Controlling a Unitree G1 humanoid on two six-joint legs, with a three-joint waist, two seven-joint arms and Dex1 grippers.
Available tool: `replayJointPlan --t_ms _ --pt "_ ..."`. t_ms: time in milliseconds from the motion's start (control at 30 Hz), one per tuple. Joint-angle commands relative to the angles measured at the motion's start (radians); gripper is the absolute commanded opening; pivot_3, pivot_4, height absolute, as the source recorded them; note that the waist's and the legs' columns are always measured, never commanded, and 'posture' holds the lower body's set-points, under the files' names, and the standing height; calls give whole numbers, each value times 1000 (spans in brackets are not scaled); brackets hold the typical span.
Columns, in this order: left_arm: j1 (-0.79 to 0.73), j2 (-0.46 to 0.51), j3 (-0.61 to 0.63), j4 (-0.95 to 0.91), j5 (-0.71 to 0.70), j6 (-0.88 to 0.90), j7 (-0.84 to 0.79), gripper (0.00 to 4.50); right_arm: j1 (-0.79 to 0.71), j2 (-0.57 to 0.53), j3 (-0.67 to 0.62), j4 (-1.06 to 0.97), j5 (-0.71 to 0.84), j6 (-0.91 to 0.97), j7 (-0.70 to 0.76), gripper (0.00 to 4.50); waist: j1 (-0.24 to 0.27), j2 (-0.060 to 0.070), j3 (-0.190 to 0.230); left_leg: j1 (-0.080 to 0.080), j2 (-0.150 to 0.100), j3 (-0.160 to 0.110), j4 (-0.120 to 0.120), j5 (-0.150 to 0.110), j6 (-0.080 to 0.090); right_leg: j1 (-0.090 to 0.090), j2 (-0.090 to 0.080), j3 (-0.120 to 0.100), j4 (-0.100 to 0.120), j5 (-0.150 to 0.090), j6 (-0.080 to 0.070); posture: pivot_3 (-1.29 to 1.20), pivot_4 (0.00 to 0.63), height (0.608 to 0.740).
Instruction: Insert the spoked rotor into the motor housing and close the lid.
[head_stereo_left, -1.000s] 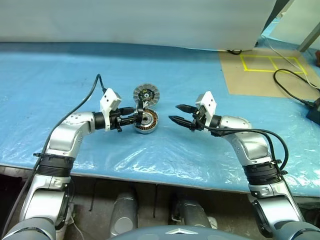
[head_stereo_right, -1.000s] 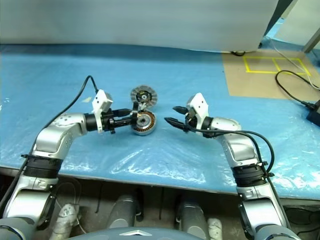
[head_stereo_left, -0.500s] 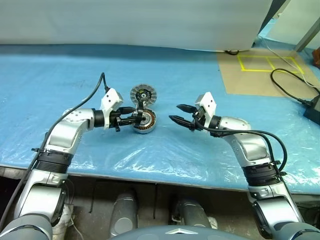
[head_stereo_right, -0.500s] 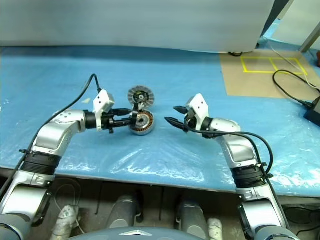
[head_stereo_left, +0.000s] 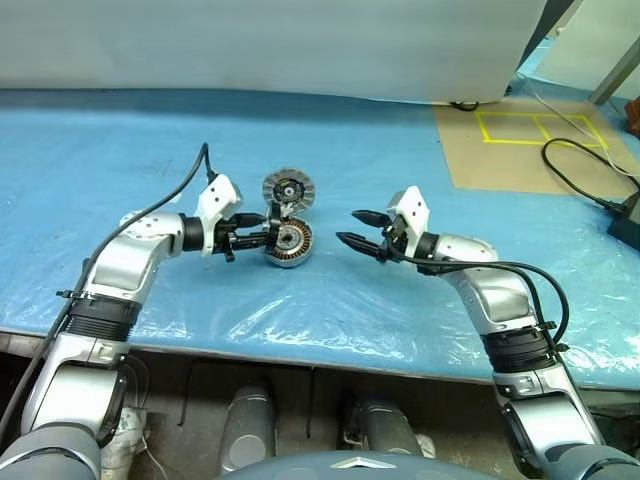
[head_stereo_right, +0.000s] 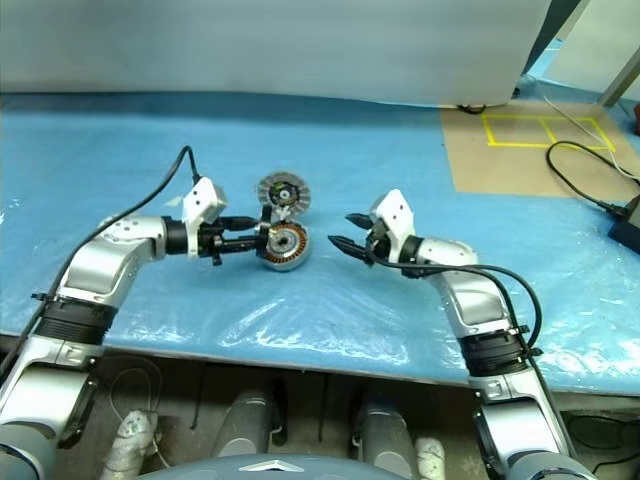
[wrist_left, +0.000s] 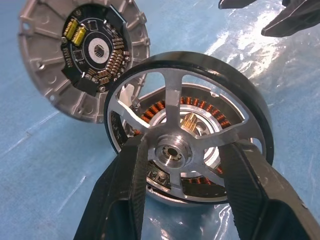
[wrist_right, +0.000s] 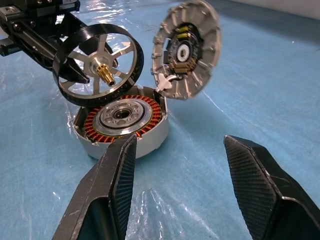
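The rotor (wrist_right: 98, 62) has a black rim, silver spokes and a brass-coloured shaft. The housing (wrist_right: 122, 125) is silver with copper-orange windings. The lid (wrist_left: 82, 57) is grey with a black board carrying yellow parts. The table cover (head_stereo_left: 330, 150) is blue under clear plastic.

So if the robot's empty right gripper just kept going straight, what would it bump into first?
Probably the motor housing on the table, which lies straight ahead of the open right gripper; depth is hard to judge.

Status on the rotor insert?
Left gripper shut on rotor, tilted above housing, not seated. Right gripper open, empty. Lid stands open behind housing.
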Motion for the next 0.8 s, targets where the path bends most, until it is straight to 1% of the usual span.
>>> replayJointPlan --t_ms 33,433,567,800 --pt "-27 18 2 3 10 -4 -11 1857 2 7 0 -12 1 -25 -3 2902 0 0 0 0 0 0 0 0 0 0 0 0 0 0 0 0 150 740" --pt "-101 33 -4 -36 -5 50 -47 1857 11 15 5 -11 -8 -36 -7 2902 1 0 0 -1 0 0 0 0 0 -1 0 0 0 0 0 0 150 740" --pt "-93 56 -32 -36 27 40 -68 1857 11 23 8 -6 -11 -41 -10 2902 0 0 0 -2 0 0 0 0 0 -1 0 0 0 0 0 0 150 740" --pt "-116 63 -68 -28 76 24 -62 1857 15 30 13 0 -16 -47 -13 2902 1 0 0 -2 0 0 0 0 0 -1 0 0 0 0 0 0 150 740"
